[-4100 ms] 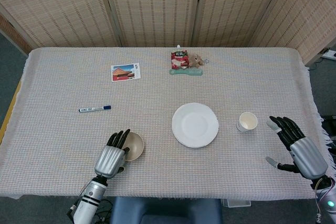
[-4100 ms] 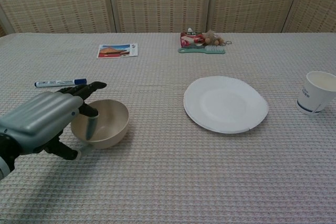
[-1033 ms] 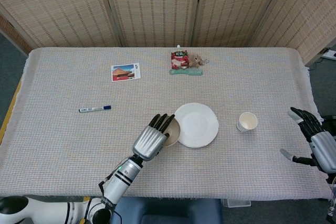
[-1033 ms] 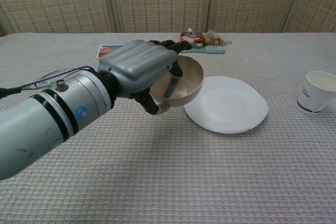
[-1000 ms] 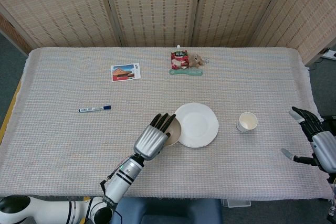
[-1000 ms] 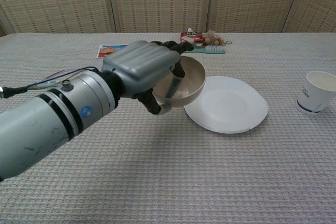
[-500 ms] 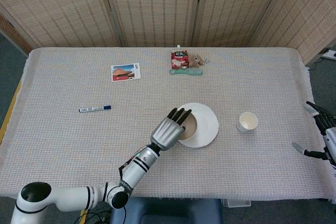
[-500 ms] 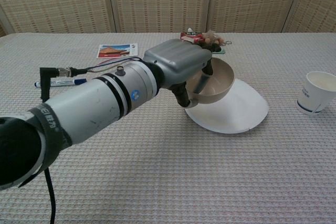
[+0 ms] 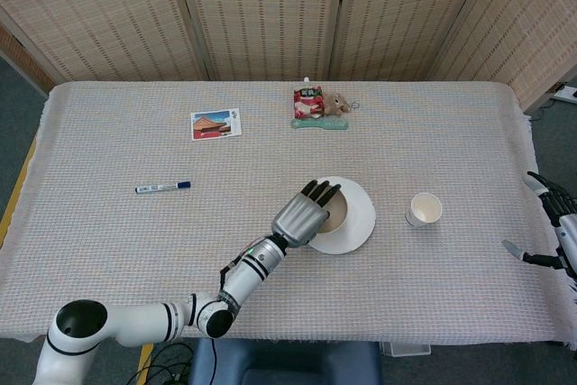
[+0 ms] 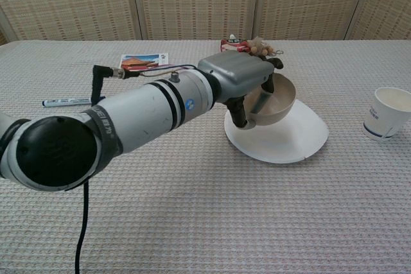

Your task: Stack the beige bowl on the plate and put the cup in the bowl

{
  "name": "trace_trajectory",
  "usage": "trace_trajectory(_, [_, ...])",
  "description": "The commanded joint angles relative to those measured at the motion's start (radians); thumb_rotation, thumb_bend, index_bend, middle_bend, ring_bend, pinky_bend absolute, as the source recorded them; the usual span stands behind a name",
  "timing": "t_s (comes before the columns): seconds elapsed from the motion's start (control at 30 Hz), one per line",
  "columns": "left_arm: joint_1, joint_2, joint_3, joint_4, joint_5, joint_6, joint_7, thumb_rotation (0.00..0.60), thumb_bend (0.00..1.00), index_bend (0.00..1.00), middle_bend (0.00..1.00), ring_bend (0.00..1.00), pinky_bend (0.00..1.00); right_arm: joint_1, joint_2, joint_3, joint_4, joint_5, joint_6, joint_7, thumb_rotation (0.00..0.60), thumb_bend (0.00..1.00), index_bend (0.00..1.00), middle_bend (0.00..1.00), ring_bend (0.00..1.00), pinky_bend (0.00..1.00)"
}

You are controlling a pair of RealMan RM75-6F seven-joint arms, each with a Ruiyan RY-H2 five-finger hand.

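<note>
Since the frame half a second back, my left robot hand had carried the beige bowl further across, so that it hung above the middle of the plate rather than over its near-left edge. That robot hand held the bowl by its rim, fingers hooked over the lip and into the hollow, and the chest view showed the bowl tilted and clear of the plate, not yet resting on it. My right robot hand sat at the far right margin of the head view, holding nothing, its fingers spread apart, well away from the cup. By my reckoning the first step was nearly done: the bowl needed only lowering, levelling and letting go. The second step had not been started, for the cup stood upright on the desk to the right of the plate, apart from it. Around them the desk wore a pale woven cloth, with a blue-capped marker on the left, a postcard toward the back, and a small cluster of a red packet, a plush toy and a green brush at the back centre. Woven folding screens closed off the room behind.
</note>
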Motion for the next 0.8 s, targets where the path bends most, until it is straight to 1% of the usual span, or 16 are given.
trace_trajectory(0.03, [-0.029,-0.03,0.017,0.07,0.02,-0.023,-0.062,0.6,0.33,0.68,0.06,0.0,0.14,0.003,0.0,-0.001,0.006,0.0,-0.009,0.01,0.6,0.21,0.0,0.0,0.0,0.0])
trace_trajectory(0.23, [-0.064,-0.086,0.04,0.191,0.057,-0.047,-0.153,0.6,0.33,0.68,0.06,0.0,0.14,0.002,0.002,-0.001,0.02,-0.003,-0.01,0.04,0.6,0.21,0.0,0.0,0.0,0.0])
trace_trajectory(0.5, [-0.105,-0.154,0.054,0.316,0.092,-0.072,-0.25,0.6,0.33,0.68,0.06,0.0,0.14,-0.004,0.004,-0.002,0.043,-0.008,-0.006,0.082,0.6,0.21,0.0,0.0,0.0,0.0])
trace_trajectory(0.67, [-0.118,-0.173,0.061,0.356,0.109,-0.079,-0.285,0.6,0.33,0.67,0.06,0.0,0.14,-0.008,0.004,-0.001,0.052,-0.009,0.002,0.096,0.6,0.21,0.0,0.0,0.0,0.0])
trace_trajectory(0.8, [-0.122,-0.171,0.064,0.361,0.124,-0.078,-0.316,0.6,0.33,0.61,0.06,0.0,0.14,-0.008,0.003,-0.002,0.053,-0.014,0.004,0.097,0.6,0.21,0.0,0.0,0.0,0.0])
